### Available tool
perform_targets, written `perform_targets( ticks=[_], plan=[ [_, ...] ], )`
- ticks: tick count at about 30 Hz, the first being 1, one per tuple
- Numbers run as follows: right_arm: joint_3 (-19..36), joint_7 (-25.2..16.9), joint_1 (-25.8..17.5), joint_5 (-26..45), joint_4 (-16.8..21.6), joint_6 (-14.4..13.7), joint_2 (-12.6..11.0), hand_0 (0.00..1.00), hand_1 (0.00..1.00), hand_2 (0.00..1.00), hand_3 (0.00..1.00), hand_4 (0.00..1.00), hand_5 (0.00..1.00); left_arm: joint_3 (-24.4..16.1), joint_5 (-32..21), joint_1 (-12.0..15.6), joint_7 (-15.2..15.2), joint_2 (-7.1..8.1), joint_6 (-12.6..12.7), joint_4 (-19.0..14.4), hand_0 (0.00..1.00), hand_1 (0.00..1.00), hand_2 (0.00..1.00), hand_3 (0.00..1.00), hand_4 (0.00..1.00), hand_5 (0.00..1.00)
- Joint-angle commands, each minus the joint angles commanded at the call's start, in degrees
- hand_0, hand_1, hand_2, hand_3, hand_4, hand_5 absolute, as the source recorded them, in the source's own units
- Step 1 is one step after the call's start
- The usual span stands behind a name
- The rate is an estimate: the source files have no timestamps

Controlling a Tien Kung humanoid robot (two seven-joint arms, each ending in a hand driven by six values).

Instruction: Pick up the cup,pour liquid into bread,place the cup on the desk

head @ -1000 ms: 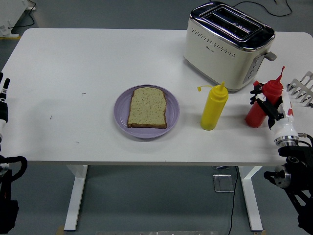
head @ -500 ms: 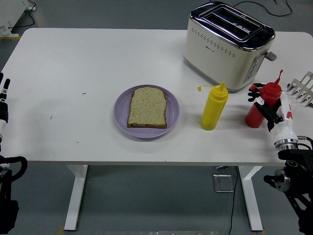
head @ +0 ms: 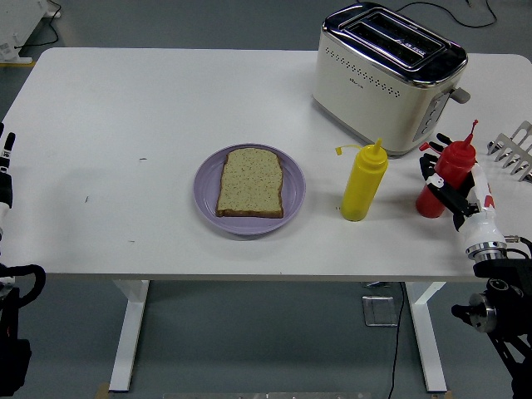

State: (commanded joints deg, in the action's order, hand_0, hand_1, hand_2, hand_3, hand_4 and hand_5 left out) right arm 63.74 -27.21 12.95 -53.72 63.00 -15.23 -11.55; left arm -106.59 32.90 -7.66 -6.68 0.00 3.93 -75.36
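A slice of bread (head: 250, 182) lies flat on a purple plate (head: 207, 184) at the table's middle. There is no cup; a red squeeze bottle (head: 458, 157) stands at the right, upright, its base near the table. My right hand (head: 447, 186) comes in from the lower right and its black fingers are spread open around the red bottle's body. A yellow squeeze bottle (head: 363, 184) stands upright between the plate and the red bottle. My left arm (head: 4, 179) rests at the left edge.
A cream and chrome toaster (head: 388, 78) stands at the back right, just behind both bottles. A white rack (head: 516, 151) pokes in at the right edge. The white table (head: 125, 108) stretches left of the plate.
My right hand and the red bottle have shifted slightly left and the bottle's tip has moved left. The left arm, plate, bread and yellow bottle have not moved.
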Motion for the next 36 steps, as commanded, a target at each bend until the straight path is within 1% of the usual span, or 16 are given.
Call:
perform_targets(
  ticks=[4, 5, 10, 11, 16, 17, 21, 24, 27, 36],
  plan=[
    [0.5, 0.0, -0.9, -0.7, 0.7, 0.2, -0.2, 0.859, 0.813, 0.907, 0.930, 0.744, 0.282, 0.0, 0.0, 0.0, 0.0, 0.00, 0.0, 0.0, 0.785, 0.733, 0.729, 0.685, 0.564, 0.998],
    [0.6, 0.0, -1.1, -0.8, 0.8, 0.2, -0.3, 0.887, 0.842, 0.929, 0.958, 0.756, 0.283, 0.0, 0.0, 0.0, 0.0, 0.00, 0.0, 0.0, 0.785, 0.733, 0.729, 0.684, 0.564, 0.998],
    [1.3, -0.2, -1.8, -1.5, 1.1, 0.2, -0.4, 0.887, 0.842, 0.929, 0.958, 0.756, 0.283, 0.0, 0.0, -0.1, 0.0, 0.00, 0.0, 0.0, 0.785, 0.733, 0.729, 0.684, 0.564, 0.998],
    [1.5, -0.1, -2.0, -1.7, 1.3, 0.3, -0.5, 0.914, 0.860, 0.949, 0.998, 0.777, 0.277, 0.0, 0.0, -0.1, 0.0, 0.00, 0.0, 0.0, 0.784, 0.732, 0.729, 0.684, 0.563, 0.998],
    [2.2, 0.3, -2.8, -2.9, 1.9, 1.4, -0.7, 0.914, 0.860, 0.949, 0.998, 0.777, 0.277, 0.0, 0.0, -0.1, 0.0, 0.00, 0.0, 0.0, 0.784, 0.732, 0.729, 0.684, 0.563, 0.998],
    [2.4, 0.4, -3.0, -3.1, 2.1, 1.6, -0.8, 0.942, 0.887, 0.980, 0.998, 0.810, 0.262, 0.0, 0.0, -0.1, 0.0, 0.00, 0.0, 0.0, 0.783, 0.731, 0.729, 0.684, 0.562, 0.998],
    [3.3, 0.6, -4.1, -4.0, 3.0, 2.1, -1.1, 0.942, 0.887, 0.980, 0.998, 0.810, 0.262, 0.0, 0.0, -0.1, 0.0, 0.00, 0.0, 0.0, 0.783, 0.731, 0.729, 0.684, 0.562, 0.998],
    [3.9, 0.8, -4.8, -4.5, 3.7, 2.4, -1.5, 0.955, 0.897, 0.989, 0.998, 0.824, 0.253, -0.1, 0.0, -0.1, 0.0, 0.00, 0.0, 0.0, 0.782, 0.730, 0.729, 0.684, 0.560, 0.998],
    [4.7, 1.0, -6.2, -5.0, 5.4, 2.7, -2.2, 0.955, 0.897, 0.989, 0.998, 0.824, 0.253, 0.0, 0.1, -0.2, 0.0, 0.00, 0.0, -0.1, 0.782, 0.730, 0.729, 0.684, 0.560, 0.998],
    [7.2, 1.2, -9.8, -5.3, 8.6, 2.8, -3.9, 0.961, 0.902, 0.991, 0.998, 0.819, 0.249, 0.1, 0.0, -0.2, -0.1, 0.00, 0.0, -0.1, 0.781, 0.728, 0.728, 0.684, 0.560, 0.998]
  ],
)
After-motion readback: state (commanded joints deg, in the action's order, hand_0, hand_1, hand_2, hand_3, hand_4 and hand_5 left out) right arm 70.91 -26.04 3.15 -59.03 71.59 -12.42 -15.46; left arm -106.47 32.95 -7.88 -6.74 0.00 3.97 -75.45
